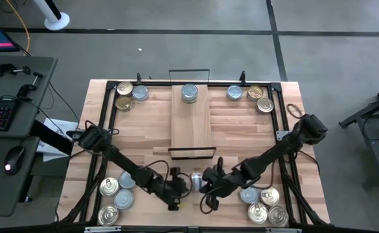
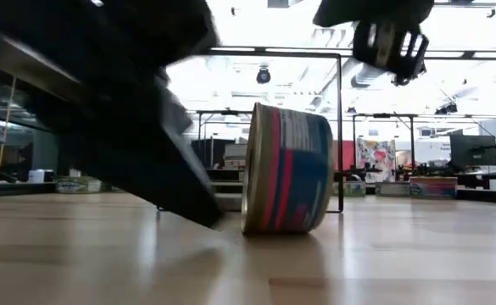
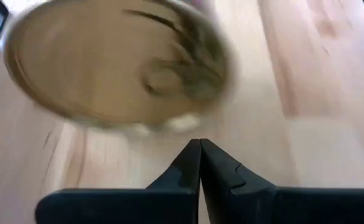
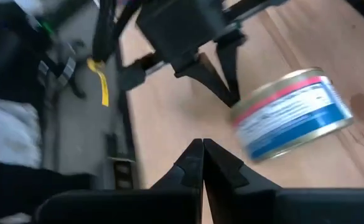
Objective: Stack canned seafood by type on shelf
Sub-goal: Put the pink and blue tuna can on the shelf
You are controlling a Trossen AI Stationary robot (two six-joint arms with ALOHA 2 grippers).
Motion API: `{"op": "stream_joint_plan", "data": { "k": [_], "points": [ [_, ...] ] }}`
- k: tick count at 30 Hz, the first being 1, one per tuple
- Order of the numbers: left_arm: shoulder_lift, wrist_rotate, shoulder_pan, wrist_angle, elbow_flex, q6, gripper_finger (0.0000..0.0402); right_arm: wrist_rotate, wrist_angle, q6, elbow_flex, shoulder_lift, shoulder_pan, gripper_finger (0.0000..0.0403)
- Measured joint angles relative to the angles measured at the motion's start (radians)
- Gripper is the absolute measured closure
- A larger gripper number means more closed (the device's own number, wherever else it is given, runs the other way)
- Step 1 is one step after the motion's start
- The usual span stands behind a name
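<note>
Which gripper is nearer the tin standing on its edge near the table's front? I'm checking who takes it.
Left, narrowly. The left gripper, shut, sits right beside the tin on edge on its left side; the right gripper, also shut, sits just off its other side.

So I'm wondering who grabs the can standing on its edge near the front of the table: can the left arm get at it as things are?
Probably yes. The tipped can stands right beside the left gripper with only bare tabletop between them, but its fingers are shut and must open first. The right gripper crowds the can's other side.
</note>
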Motion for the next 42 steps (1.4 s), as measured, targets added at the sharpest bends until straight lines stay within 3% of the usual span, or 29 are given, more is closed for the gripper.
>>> {"op": "stream_joint_plan", "data": {
  "k": [4, 8, 13, 16, 19, 23, 29, 33, 42],
  "points": [
    [-0.085, -0.032, -0.02, -0.188, 0.001, 0.008, 0.0401, 0.035, 0.0, 0.083, 0.023, -0.037, 0.013, 0.0403],
    [-0.157, -0.066, -0.005, -0.248, -0.003, 0.063, 0.0401, 0.049, -0.16, 0.037, 0.172, 0.002, 0.018, 0.0403],
    [-0.261, -0.059, 0.043, -0.145, -0.093, 0.122, 0.0402, 0.098, -0.556, 0.057, 0.443, 0.138, 0.006, 0.0403],
    [-0.342, -0.032, 0.071, -0.042, -0.18, 0.122, 0.0401, 0.163, -0.78, 0.221, 0.596, 0.224, -0.006, 0.0403],
    [-0.417, 0.006, 0.087, 0.029, -0.254, 0.108, 0.0401, 0.189, -0.9, 0.396, 0.7, 0.3, -0.015, 0.0402],
    [-0.502, 0.031, 0.085, 0.047, -0.306, 0.073, 0.0401, 0.146, -0.941, 0.621, 0.75, 0.347, -0.034, 0.0402],
    [-0.547, 0.051, 0.054, 0.06, -0.313, 0.071, 0.0401, 0.124, -0.933, 0.685, 0.75, 0.375, -0.065, 0.0394],
    [-0.544, 0.088, 0.034, 0.095, -0.314, 0.071, 0.0401, 0.126, -0.933, 0.711, 0.75, 0.375, -0.091, 0.0338],
    [-0.542, 0.215, 0.023, 0.1, -0.313, 0.071, 0.0401, 0.187, -0.944, 0.848, 0.75, 0.375, -0.125, 0.0129]
  ]
}}
